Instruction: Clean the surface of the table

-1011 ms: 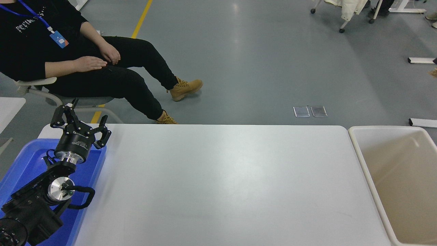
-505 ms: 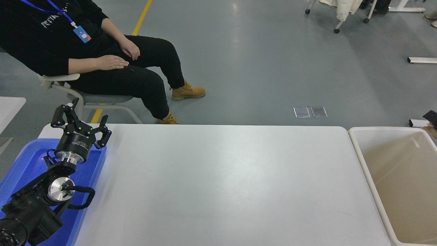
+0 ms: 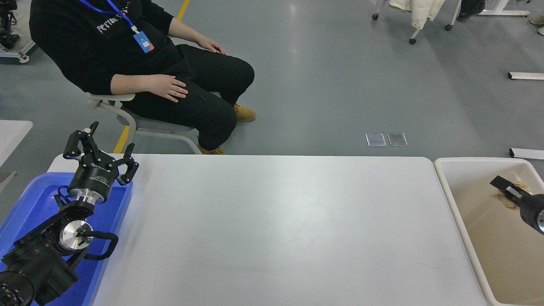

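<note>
R pincer (image 3: 506, 192) seen over tub (image 3: 444, 180), releasing tan scrap (image 3: 519, 187); L pincer (image 3: 100, 151) open over tray (image 3: 29, 191); surface (image 3: 276, 229) bare.

The white worktop (image 3: 276, 225) is matte, with rounded corners. A blue plastic tray (image 3: 25, 204) overlaps its left end; a beige tub (image 3: 450, 204) adjoins the right.

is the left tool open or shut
Open: the left tool hangs above the blue tray with its fingers spread wide apart and nothing between them.
</note>
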Robot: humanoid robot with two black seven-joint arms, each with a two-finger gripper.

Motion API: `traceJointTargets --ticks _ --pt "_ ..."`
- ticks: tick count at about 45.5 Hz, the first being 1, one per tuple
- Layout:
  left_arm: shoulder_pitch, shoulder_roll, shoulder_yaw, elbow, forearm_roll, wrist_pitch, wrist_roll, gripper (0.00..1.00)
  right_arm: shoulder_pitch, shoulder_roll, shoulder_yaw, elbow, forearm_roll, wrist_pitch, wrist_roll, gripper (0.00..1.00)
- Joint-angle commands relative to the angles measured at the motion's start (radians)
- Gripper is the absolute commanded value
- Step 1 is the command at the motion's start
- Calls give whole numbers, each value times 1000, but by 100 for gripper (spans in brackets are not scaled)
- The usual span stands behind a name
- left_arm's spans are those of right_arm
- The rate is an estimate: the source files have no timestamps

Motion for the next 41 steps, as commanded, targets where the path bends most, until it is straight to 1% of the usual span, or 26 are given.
traceJointTargets --ticks 1,3,5,12,33,38,41 --pt "0 0 0 0 0 0 0 100 -30 18 11 -10 6 -24 1 72" --pt "0 0 0 0 0 0 0 100 -35 19 13 -7 12 -39 1 87" --pt "0 0 0 0 0 0 0 100 -36 21 13 -1 23 -50 1 96" --pt "0 0 0 0 0 0 0 100 -64 30 13 2 63 -53 1 97" --pt "0 0 0 0 -2 0 0 100 -69 28 16 2 65 -50 1 98" --pt "0 2 0 0 0 0 0 100 -56 22 56 -3 78 -54 1 98" --pt "0 0 0 0 0 0 0 100 -38 19 117 -6 107 -54 4 98"
